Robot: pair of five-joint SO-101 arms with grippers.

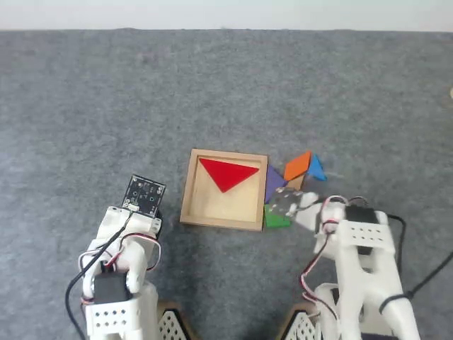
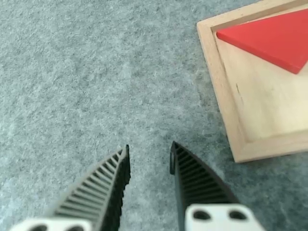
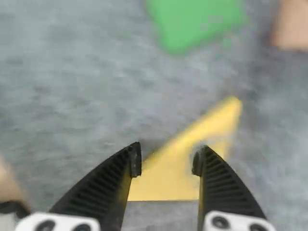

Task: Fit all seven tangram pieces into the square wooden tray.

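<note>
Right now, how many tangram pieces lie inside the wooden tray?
1: the red triangle lies inside the tray, against the rim farthest from the arms. The rest of the tray floor shows bare wood, so none seems hidden.

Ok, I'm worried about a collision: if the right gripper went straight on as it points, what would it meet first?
The yellow piece, lying just ahead of the right gripper, partly between its open jaws; the green piece sits farther on. Its height above the mat is unclear.

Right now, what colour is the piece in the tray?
Red. The triangle shows best in the high view.
</note>
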